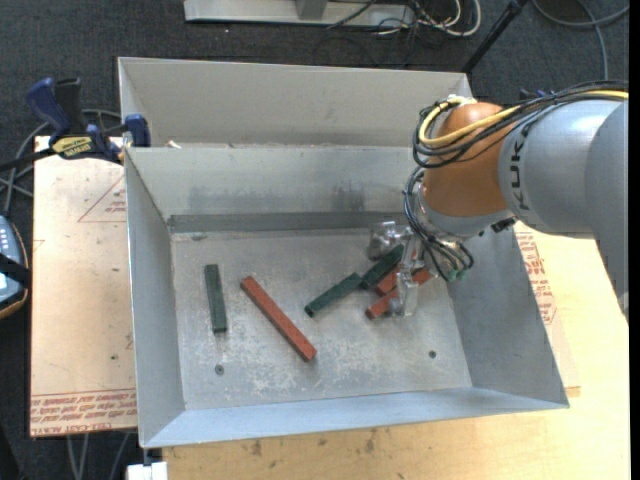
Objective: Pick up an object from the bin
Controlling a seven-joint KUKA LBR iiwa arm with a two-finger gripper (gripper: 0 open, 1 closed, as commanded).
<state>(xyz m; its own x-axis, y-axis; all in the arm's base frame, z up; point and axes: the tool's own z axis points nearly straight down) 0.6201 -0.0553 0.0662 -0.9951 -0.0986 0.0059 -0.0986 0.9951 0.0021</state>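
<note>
My gripper (395, 265) is low in the right part of the bin and stands open, one metal finger (384, 236) towards the back and the other (405, 292) towards the front. Between and under them lie the upper end of a dark green stick (335, 293), which slants down to the left, and a short red block (381, 309) touching the front finger. Another small red piece (421, 278) peeks out just right of the fingers, partly hidden by the wrist.
A long red-brown stick (278, 318) lies diagonally in the middle of the bin floor. A green stick (215, 298) lies upright in the view at the left. The arm with its orange cover and cables hangs over the bin's right wall.
</note>
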